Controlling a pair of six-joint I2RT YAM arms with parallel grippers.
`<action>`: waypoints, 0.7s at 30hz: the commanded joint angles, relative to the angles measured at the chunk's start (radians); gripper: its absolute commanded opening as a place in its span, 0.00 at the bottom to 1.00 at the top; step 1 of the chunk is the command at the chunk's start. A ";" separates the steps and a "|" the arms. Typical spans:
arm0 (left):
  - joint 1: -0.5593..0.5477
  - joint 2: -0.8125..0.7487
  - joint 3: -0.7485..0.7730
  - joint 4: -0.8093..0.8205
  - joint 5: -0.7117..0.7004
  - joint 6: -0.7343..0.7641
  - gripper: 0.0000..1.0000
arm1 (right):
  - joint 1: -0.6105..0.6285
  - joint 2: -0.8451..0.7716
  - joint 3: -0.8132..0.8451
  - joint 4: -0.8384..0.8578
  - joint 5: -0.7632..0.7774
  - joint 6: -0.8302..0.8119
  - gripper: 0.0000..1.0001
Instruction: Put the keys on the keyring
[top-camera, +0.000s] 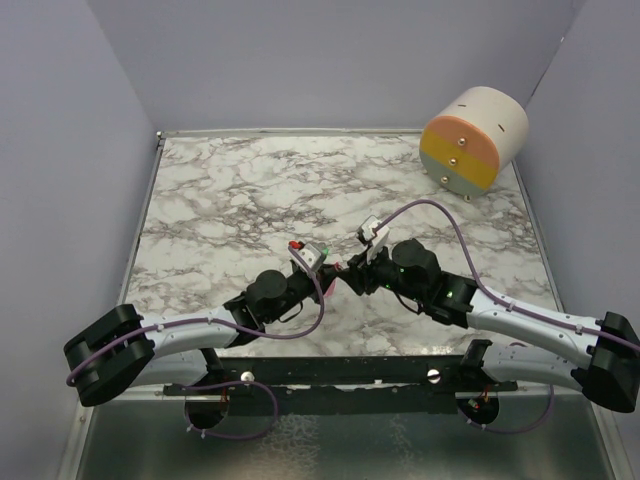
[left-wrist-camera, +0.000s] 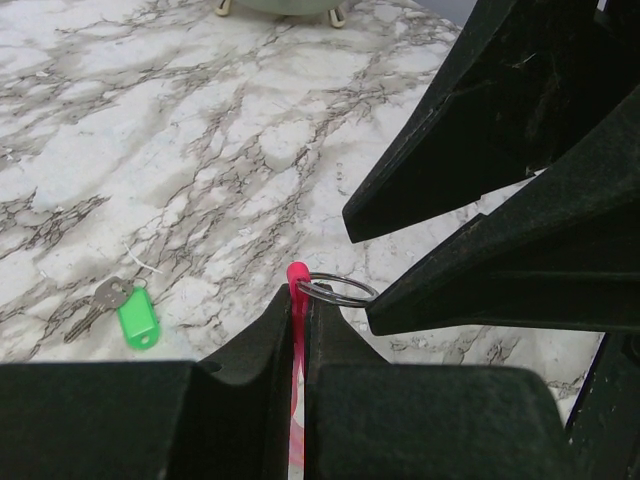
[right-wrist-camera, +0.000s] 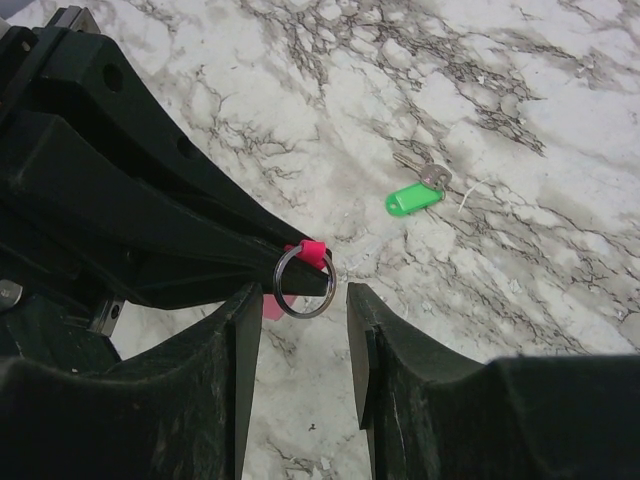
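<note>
The left gripper (left-wrist-camera: 298, 300) clamps the pink key (left-wrist-camera: 297, 272) lengthwise, its ring (right-wrist-camera: 303, 283) jutting from the tip into the gap between the right gripper's (right-wrist-camera: 302, 293) parted fingers (right-wrist-camera: 225, 345), seemingly touching neither. The green key (right-wrist-camera: 413, 200) lies flat on the table (right-wrist-camera: 520, 120), well apart from both grippers.

The left end effector (top-camera: 328, 272) and the right end effector (top-camera: 348, 278) sit tip to tip over the middle of the marble bench (top-camera: 220, 200). A round striped tub (top-camera: 475, 140) lies in the far right corner.
</note>
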 joint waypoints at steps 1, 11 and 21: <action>0.000 -0.018 0.030 -0.015 0.033 -0.001 0.00 | 0.006 -0.009 0.026 -0.010 0.006 -0.016 0.40; 0.001 -0.013 0.046 -0.042 0.040 -0.007 0.00 | 0.006 0.034 0.029 -0.011 -0.001 -0.011 0.37; 0.000 -0.013 0.055 -0.069 0.042 -0.010 0.00 | 0.006 0.039 0.026 -0.008 0.013 -0.008 0.25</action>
